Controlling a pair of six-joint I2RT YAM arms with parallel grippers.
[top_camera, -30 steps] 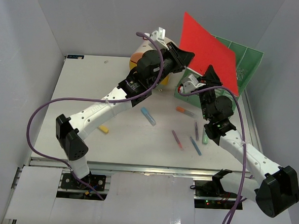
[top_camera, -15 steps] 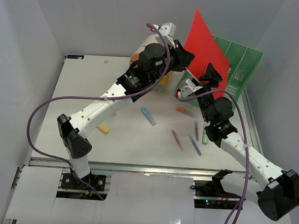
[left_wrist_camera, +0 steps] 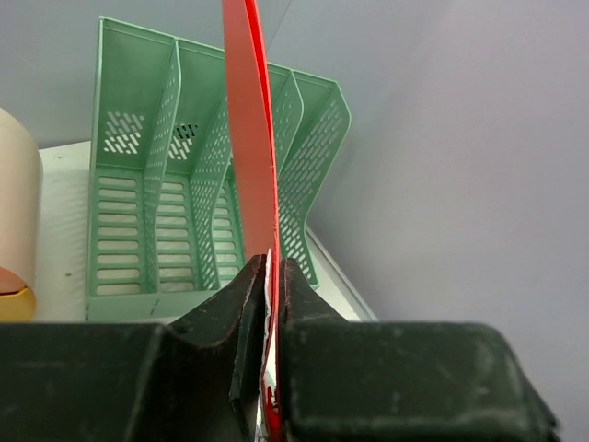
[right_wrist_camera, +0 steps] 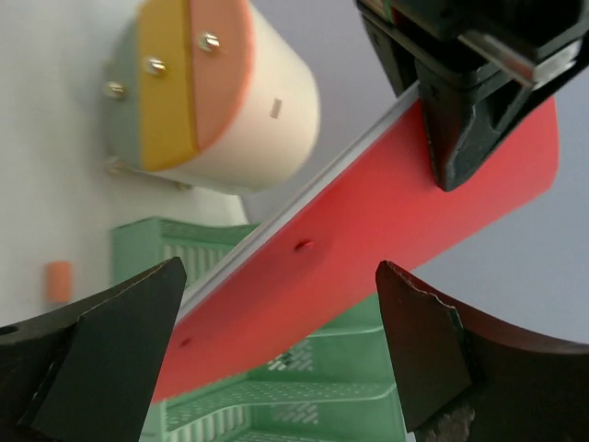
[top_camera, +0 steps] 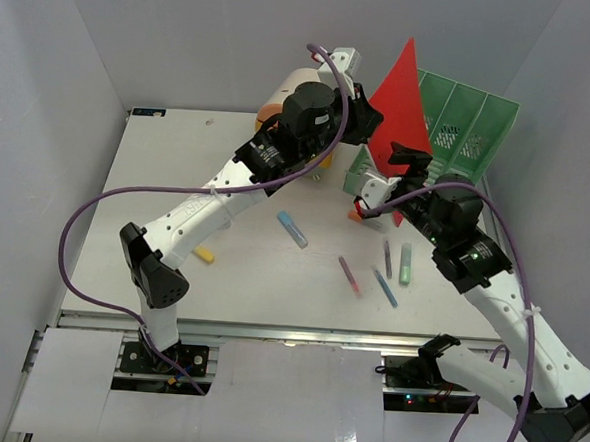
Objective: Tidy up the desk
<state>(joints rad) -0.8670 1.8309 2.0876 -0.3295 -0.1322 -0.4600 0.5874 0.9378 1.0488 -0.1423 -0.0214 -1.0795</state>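
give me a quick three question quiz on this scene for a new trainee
1. True or false: the left pincer is shut on the red folder.
2. Pick one. The right pincer is: A) open, holding nothing; B) shut on the folder; C) shut on a pen.
3. Short answer: what colour is the file rack behind the folder in the left wrist view?

Key: 1 true; 2 A; 3 green.
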